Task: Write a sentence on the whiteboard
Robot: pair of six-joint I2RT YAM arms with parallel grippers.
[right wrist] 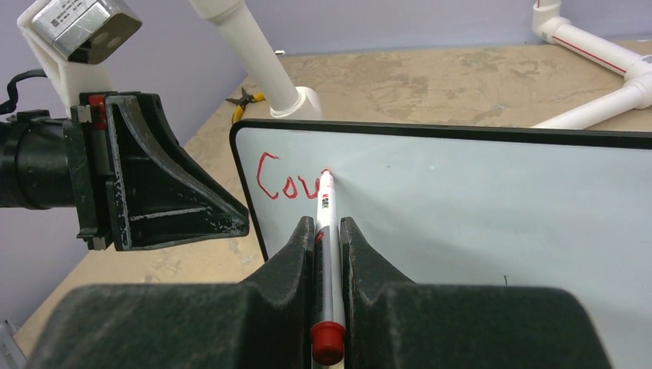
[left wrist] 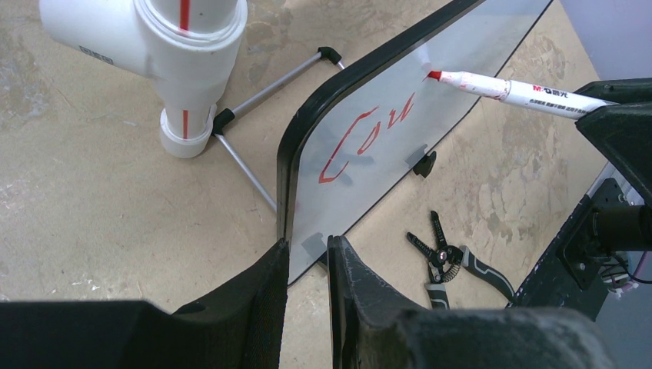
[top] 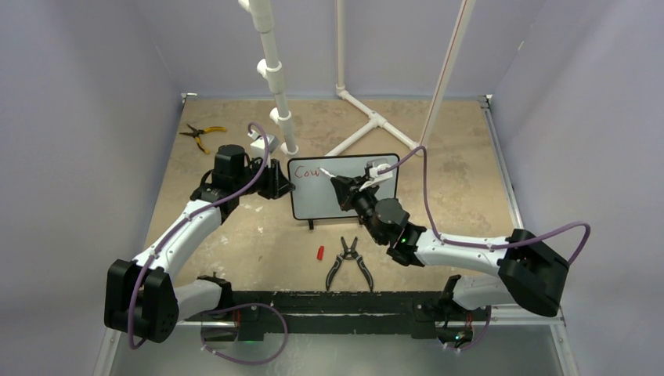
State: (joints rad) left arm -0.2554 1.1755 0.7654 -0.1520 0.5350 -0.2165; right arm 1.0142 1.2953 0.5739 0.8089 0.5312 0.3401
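The whiteboard (top: 333, 202) stands upright at mid-table; it also shows in the left wrist view (left wrist: 400, 123) and the right wrist view (right wrist: 477, 200). The sentence (top: 307, 172) reads "Cou" in red at its top left (left wrist: 367, 137) (right wrist: 286, 181). My right gripper (top: 350, 190) (right wrist: 327, 231) is shut on a white marker (right wrist: 325, 211) with a red end. The marker's tip (left wrist: 435, 75) touches the board just after the "u". My left gripper (top: 283, 186) (left wrist: 307, 247) is part shut just beside the board's left edge, holding nothing.
Black-handled pliers (top: 349, 262) (left wrist: 454, 261) and a red marker cap (top: 319, 253) lie in front of the board. Yellow pliers (top: 200, 135) lie at the back left. White PVC pipes (top: 276, 86) (left wrist: 184, 69) stand just behind the board. Walls enclose three sides.
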